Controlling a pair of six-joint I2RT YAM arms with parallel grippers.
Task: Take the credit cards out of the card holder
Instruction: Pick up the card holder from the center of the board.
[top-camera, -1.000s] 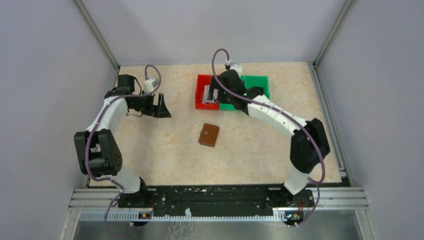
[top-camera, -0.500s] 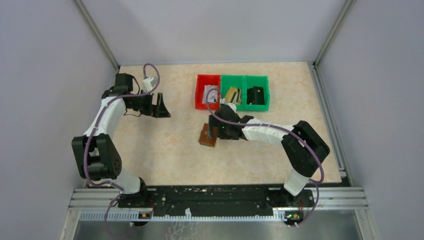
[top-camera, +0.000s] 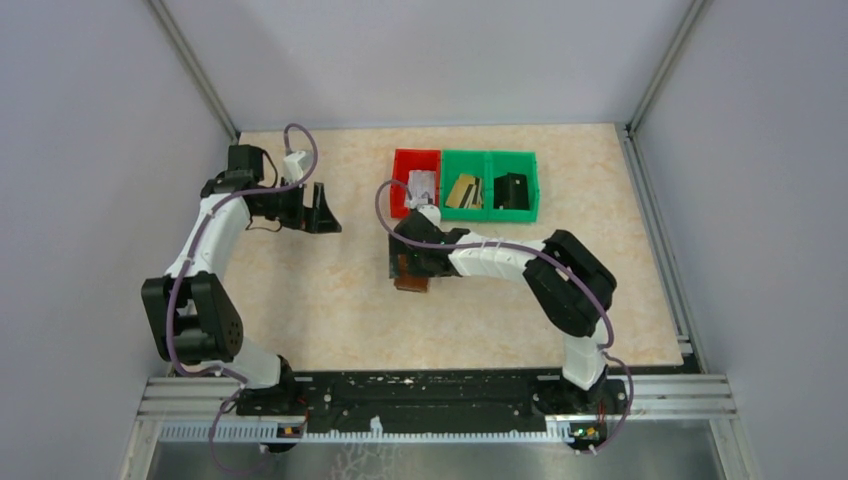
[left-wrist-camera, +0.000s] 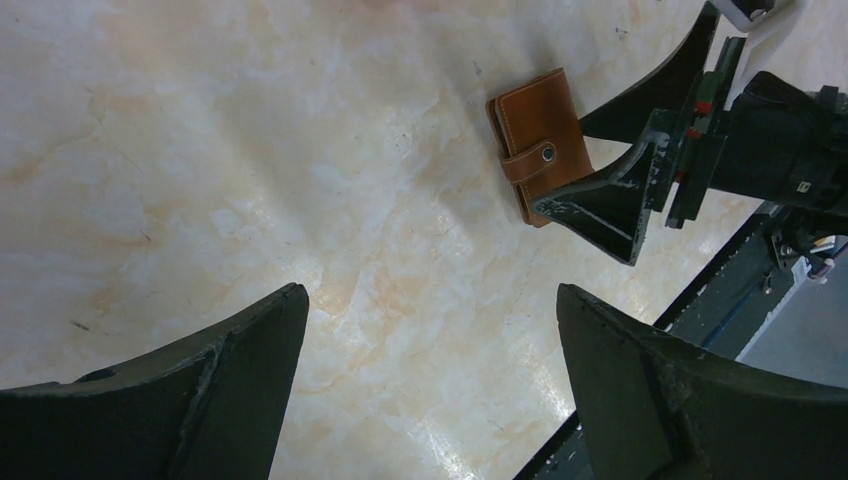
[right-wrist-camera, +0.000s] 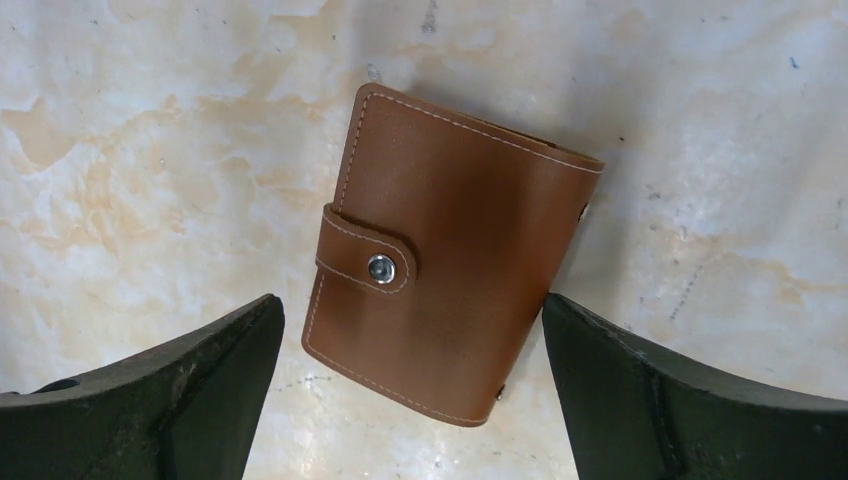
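Observation:
The card holder (right-wrist-camera: 450, 250) is a brown leather wallet lying shut on the table, its tab snapped closed. My right gripper (right-wrist-camera: 412, 330) is open just above it, one finger on each side, the right one touching its edge. From above, the right gripper (top-camera: 403, 262) covers most of the holder (top-camera: 412, 284). A silvery card (top-camera: 422, 185) lies in the red bin (top-camera: 401, 196) and a tan card (top-camera: 462, 190) in the green bin (top-camera: 490, 213). My left gripper (left-wrist-camera: 430, 300) is open and empty over bare table, at the far left (top-camera: 325, 213). It sees the holder (left-wrist-camera: 535, 140) from a distance.
A dark object (top-camera: 512, 190) lies in the right green compartment. The bins stand at the back, just behind the right gripper. Grey walls close the table's left, back and right sides.
My right arm has swung from over the red bin forward and down to the card holder, jaws open. The left arm has barely moved. The holder has shifted slightly to the left.

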